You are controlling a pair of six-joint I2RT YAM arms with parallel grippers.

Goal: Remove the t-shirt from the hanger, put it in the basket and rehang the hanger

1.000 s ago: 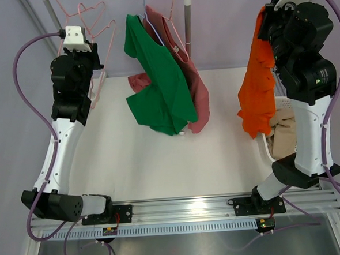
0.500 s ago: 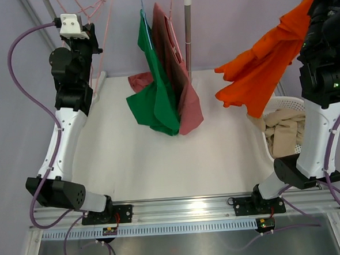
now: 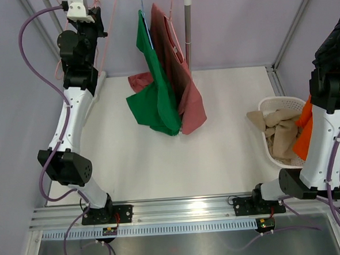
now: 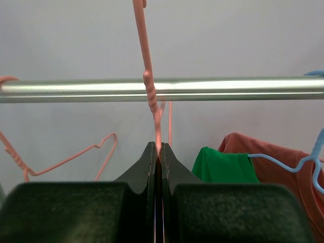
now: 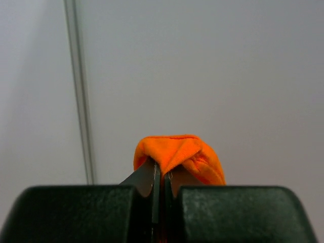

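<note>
My right gripper [image 5: 162, 171] is shut on a fold of the orange t-shirt [image 5: 174, 152]. In the top view the shirt [image 3: 304, 129] hangs behind the right arm, down over the white basket [image 3: 279, 102]; the gripper itself is out of that frame. My left gripper [image 4: 158, 148] is shut on the neck of a bare pink hanger [image 4: 148, 81], whose hook stands at the metal rail [image 4: 228, 88]. In the top view the left gripper [image 3: 95, 6] is raised to the rail at the back left.
A green shirt [image 3: 155, 88] on a blue hanger [image 4: 304, 161] and a maroon shirt [image 3: 186, 92] hang from the rail. Another bare pink hanger [image 4: 66, 159] hangs to the left. Beige clothes [image 3: 277, 133] lie in the basket. A rack post [image 3: 188, 22] stands behind the shirts.
My right arm swung right and up; the orange t-shirt went from spread in the air to hanging over the basket. My left arm rose further and brought the pink hanger to the rail.
</note>
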